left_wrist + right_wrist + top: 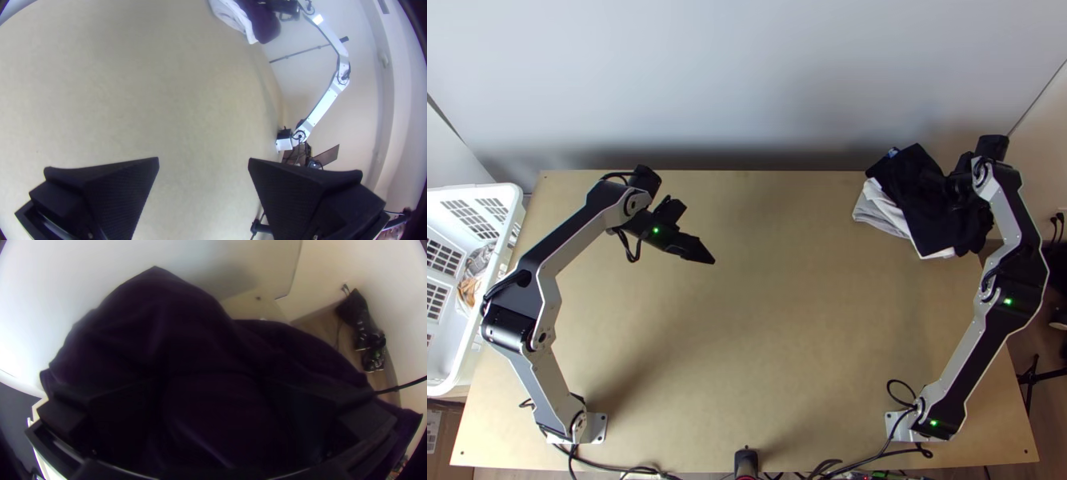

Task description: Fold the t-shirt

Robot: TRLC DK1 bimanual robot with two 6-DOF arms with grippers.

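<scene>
The dark cloth (939,224) lies bunched at the far right corner of the desk (779,336), its folds uneven. Pale cloth (885,211) pokes out from under it, on the side facing the desk's middle. The right tool (952,189) is at the dark cloth, at that same far right corner of the desk; in the right wrist view its fingers stand wide apart, with dark cloth in the space between them. The left tool (707,258) is over the left part of the desk, toward the far side, its fingers also wide apart and nothing between them but air. The bases of the two arms stand at the desk's near left and near right. Cables (607,466) run along the desk's near edge. A white basket (513,198) stands beside the desk's left edge, with some crumpled cloth (480,261) inside. A pale wall (707,80) rises behind the desk's far edge.
</scene>
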